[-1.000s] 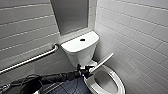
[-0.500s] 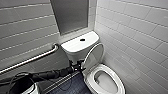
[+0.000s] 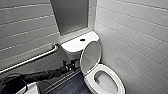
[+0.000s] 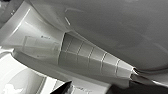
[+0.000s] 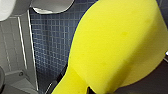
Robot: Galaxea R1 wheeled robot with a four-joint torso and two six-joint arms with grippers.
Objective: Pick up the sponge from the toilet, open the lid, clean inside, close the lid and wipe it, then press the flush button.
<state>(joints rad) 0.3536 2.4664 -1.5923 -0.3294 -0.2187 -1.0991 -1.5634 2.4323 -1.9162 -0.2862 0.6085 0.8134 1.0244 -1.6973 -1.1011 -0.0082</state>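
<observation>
The white toilet stands in the corner, its oval lid raised almost upright in front of the tank. The seat ring lies down around the bowl. The small dark flush button sits in the middle of the tank top. My left arm reaches in low, and my left gripper stands open at the lid's left edge. In the left wrist view the lid curves close overhead, with one dark fingertip below it. My right gripper is shut on the yellow sponge, which looms large in the right wrist view.
A metal grab rail runs along the left tiled wall. A dark recessed panel sits above the tank, and the right tiled wall stands close to the bowl. The floor is blue mosaic tile.
The lid has swung up from a low tilt over the bowl to nearly upright. My left arm has drawn back to the left, away from the bowl.
</observation>
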